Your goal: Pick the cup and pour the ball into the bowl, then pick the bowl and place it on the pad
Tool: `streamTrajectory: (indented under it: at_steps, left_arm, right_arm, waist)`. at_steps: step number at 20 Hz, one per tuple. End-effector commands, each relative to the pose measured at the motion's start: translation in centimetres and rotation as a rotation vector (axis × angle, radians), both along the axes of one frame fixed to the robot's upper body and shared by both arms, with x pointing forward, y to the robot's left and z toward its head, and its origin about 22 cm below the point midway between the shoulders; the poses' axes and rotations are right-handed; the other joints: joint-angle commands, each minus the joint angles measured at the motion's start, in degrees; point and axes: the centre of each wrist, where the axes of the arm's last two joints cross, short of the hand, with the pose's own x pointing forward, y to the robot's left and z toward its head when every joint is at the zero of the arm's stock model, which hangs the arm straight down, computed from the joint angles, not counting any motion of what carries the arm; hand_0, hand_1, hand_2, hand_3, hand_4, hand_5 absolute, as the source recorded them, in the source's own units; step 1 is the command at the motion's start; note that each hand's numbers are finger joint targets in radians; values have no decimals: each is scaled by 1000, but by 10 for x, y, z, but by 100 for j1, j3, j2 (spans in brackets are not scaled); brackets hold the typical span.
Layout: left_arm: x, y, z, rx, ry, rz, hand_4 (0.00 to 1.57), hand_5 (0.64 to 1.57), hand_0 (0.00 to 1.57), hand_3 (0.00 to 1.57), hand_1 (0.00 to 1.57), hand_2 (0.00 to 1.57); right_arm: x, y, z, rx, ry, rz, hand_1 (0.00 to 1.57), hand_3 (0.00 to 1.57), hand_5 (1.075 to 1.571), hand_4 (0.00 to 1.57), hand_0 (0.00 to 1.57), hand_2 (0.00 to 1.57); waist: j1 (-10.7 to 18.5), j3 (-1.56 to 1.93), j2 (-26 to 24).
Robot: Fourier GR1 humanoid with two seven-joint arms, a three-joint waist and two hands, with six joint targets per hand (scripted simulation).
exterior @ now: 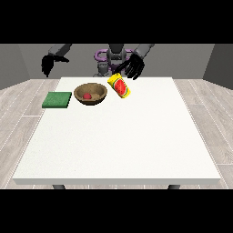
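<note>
A yellow cup (119, 86) with a watermelon picture lies tilted on the table, just right of a brown wooden bowl (90, 93). A red ball (86, 96) rests inside the bowl. The hand at the view's right (134, 66) hovers just above and behind the cup, fingers spread, apart from it. The hand at the view's left (48, 63) hangs raised beyond the table's far left corner, fingers relaxed downward and holding nothing. A green pad (57, 99) lies flat at the table's left edge, left of the bowl.
The white table (118, 141) stretches broad toward the camera, with grey floor around it. The robot's torso (111, 59) stands behind the far edge.
</note>
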Motion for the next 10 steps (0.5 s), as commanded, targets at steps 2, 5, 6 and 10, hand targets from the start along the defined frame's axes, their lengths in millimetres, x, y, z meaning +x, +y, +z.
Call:
streamTrajectory:
  at_steps: [2,5,6,10]
  left_arm:
    - [-19,25,-3,-472,-28,-28,0,1556,0,0,0,0]
    - [-32,33,-11,-602,-57,-185,0,1564,0,0,0,0]
    - [-36,32,-9,-650,-59,-230,0,1565,0,0,0,0]
    - [-45,56,-27,-658,-64,-356,0,1564,0,0,0,0]
  right_arm:
    - [15,37,-6,30,-27,-15,0,0,1570,293,0,0]
    - [25,62,-7,1,-32,-68,0,0,1571,201,0,0]
    - [34,67,-2,21,-41,-85,0,0,1571,213,0,0]
    - [33,94,-20,46,-61,-159,0,0,1570,319,0,0]
  waist:
    - [87,31,377]
    - [476,69,504]
    - [583,86,552]
    - [922,118,792]
